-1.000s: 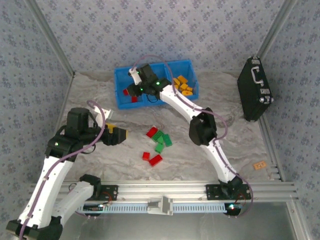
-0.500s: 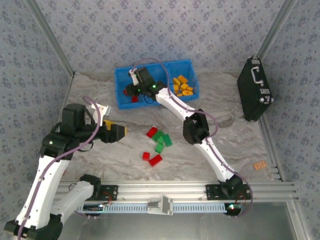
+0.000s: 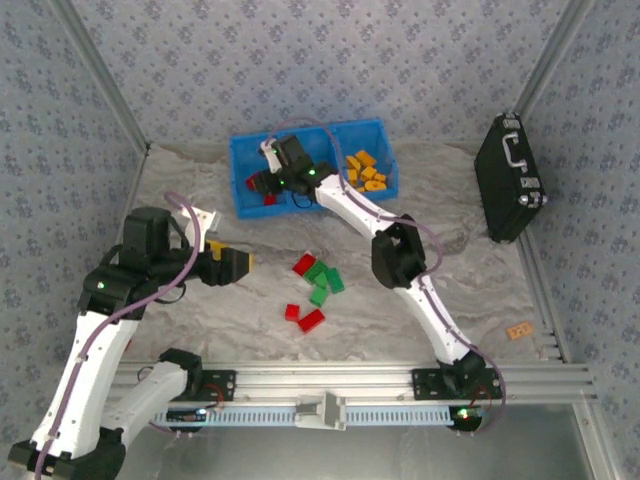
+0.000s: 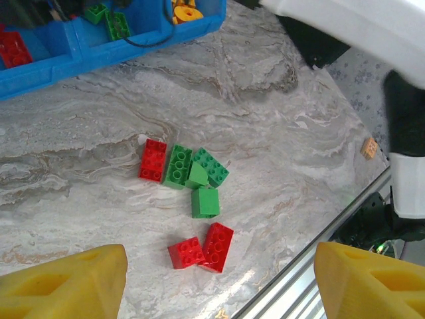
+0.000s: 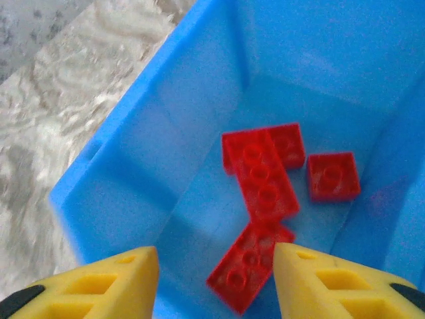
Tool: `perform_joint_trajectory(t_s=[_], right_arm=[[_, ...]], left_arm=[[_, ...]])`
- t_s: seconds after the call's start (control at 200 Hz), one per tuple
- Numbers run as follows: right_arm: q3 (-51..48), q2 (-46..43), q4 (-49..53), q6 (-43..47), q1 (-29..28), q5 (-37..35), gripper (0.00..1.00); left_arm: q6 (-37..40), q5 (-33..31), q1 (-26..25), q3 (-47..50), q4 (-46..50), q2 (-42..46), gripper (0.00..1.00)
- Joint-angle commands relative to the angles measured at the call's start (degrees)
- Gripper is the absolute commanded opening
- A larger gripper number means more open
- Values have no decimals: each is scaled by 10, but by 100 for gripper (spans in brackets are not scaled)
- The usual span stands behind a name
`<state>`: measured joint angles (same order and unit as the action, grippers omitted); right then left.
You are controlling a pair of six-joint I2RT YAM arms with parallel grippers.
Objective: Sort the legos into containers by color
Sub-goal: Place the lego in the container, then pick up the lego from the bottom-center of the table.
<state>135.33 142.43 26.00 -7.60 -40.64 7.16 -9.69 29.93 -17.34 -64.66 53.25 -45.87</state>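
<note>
The blue tray [image 3: 240,207] stands at the back of the table. Red legos [image 5: 265,176] lie in its left compartment, green ones [image 4: 109,20] in the middle, orange-yellow ones [image 3: 365,172] on the right. My right gripper [image 5: 214,266] hangs open over the left compartment, above a loose red brick [image 5: 249,266]; it is the same gripper [image 3: 263,183] seen from above. My left gripper [image 4: 219,286] is open and empty above the table, left of the loose pile [image 3: 240,265]. On the table lie green bricks [image 4: 205,201] and red bricks [image 4: 217,246], with another red one [image 4: 153,160].
A black case [image 3: 510,180] with a metal handle leans against the right wall. A small orange tag [image 3: 518,330] lies near the front right. The right arm [image 3: 400,255] stretches across the table behind the pile. An aluminium rail [image 3: 330,380] runs along the near edge.
The left arm rose slightly a second ago and has held since. The right gripper shifted a little within the left compartment.
</note>
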Motion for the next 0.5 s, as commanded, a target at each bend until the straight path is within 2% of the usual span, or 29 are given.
perform_joint_trajectory(t_s=[0.0,0.07,0.205,0.29,0.355,0.495], right_arm=[[-141,-142,13,46,-21,26,53],[-244,-221,6,64,-33,49,55],[-426,-358,-2,112,-74,92,65],[-517,-425,-13,139,-110,94,67],[-576,-466,-40,152,-140,69,67],[-649,-510,-78,143,-162,101,69]], left_arm=[[6,-1,3,9,-23,0,75],[11,-1,3,11,-32,-7,75],[18,11,3,7,-47,-30,75],[26,23,3,1,-53,-47,75],[34,30,4,-2,-60,-55,75],[31,44,5,-1,-98,-56,75]])
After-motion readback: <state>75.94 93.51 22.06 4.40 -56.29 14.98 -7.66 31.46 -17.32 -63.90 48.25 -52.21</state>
